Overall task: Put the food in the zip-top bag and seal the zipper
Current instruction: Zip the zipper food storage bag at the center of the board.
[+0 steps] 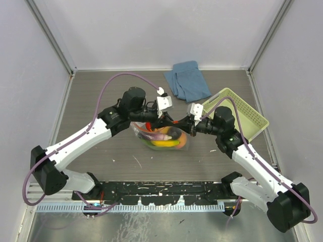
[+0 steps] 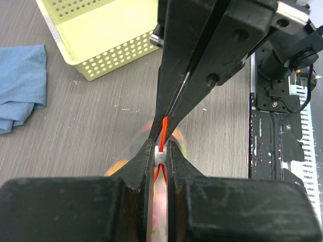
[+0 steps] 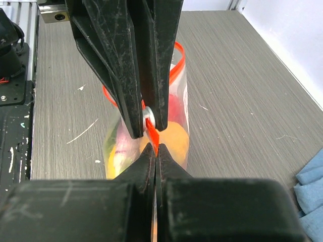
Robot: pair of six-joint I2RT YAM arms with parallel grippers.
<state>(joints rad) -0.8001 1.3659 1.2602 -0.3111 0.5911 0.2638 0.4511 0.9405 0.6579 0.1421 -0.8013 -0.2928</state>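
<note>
Grey table (image 1: pixel 101 96), frame centre: zip-top bag (image 1: pixel 162 137), food (image 1: pixel 164 142) inside. Left gripper (image 2: pixel 160 150) pinches slider (image 2: pixel 160 158); right gripper (image 3: pixel 154 147) clamps zipper (image 3: pixel 151 133) end. I judge sealing in hand; next, slider drawn along strip.

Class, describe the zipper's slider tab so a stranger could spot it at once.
In the middle of the grey table is the clear zip-top bag. Along its mouth runs an orange-red zipper. The slider is the one small white piece on it, pinched in the left gripper.
</note>
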